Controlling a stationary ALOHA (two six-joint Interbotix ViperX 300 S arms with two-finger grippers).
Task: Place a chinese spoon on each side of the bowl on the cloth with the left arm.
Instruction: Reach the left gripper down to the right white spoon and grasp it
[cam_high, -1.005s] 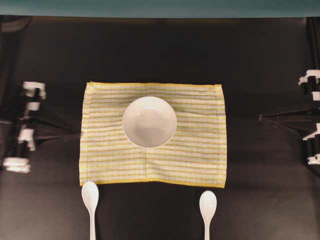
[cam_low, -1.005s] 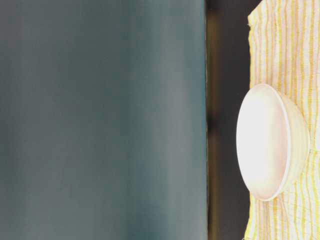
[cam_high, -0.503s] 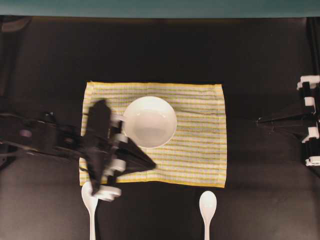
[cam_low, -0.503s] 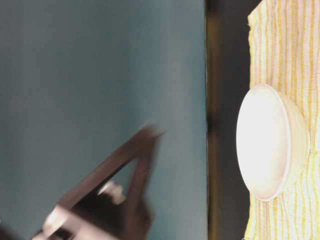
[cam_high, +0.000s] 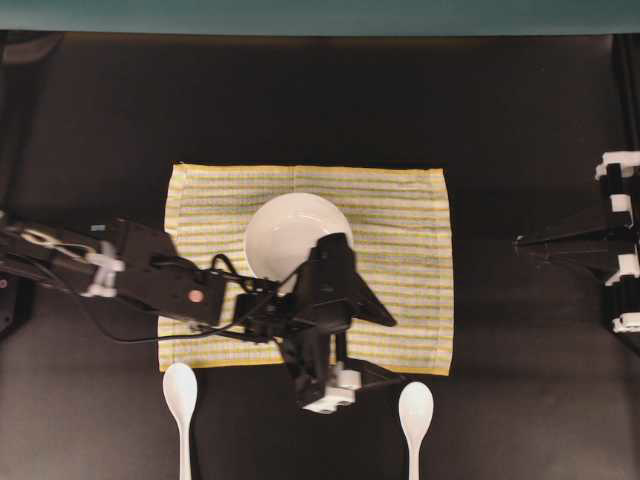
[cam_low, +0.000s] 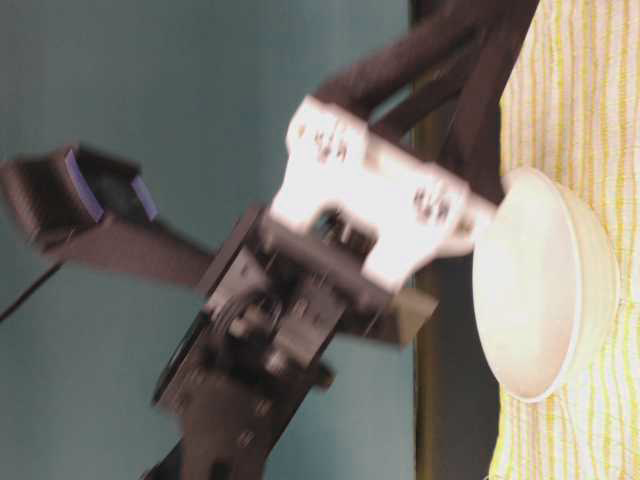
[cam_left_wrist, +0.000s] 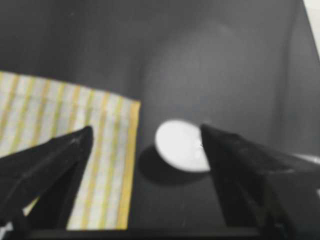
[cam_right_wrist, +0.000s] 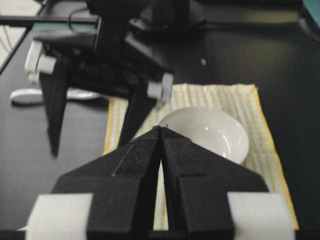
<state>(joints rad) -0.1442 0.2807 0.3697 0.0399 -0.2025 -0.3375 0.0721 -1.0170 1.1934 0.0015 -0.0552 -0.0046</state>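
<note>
- Overhead exterior view: two glossy white Chinese spoons lie on the black table just past the cloth's (cam_high: 420, 215) near hem, the left spoon (cam_high: 180, 392) below one corner, the right spoon (cam_high: 415, 408) below the other. Neither is on the cloth yet. The left gripper (cam_high: 392, 350) hangs over the near right part of the cloth, jaws spread wide and empty, pointing toward the right spoon. The bowl (cam_high: 280, 232) sits near the cloth's middle, partly covered by the arm.
- Table-level exterior view: the bowl (cam_low: 545, 290) reads as smooth glazed ware with a thin rim, resting on the woven striped cloth (cam_low: 585, 90); the left arm is a blur close beside it.
- Left wrist view: the right spoon's (cam_left_wrist: 180, 145) rounded scoop shows between the parted black fingers (cam_left_wrist: 60, 155), just off the yellow hem.
- Right wrist view: the right gripper (cam_right_wrist: 161, 131) has its fingers pressed together on nothing.
- Handling, as I judge it: the spoon looks hard, light, slick and breakable (likely ceramic or melamine). The narrow handle, near where it meets the scoop, seems the surest hold; the curved bowl-end would likely slip.
</note>
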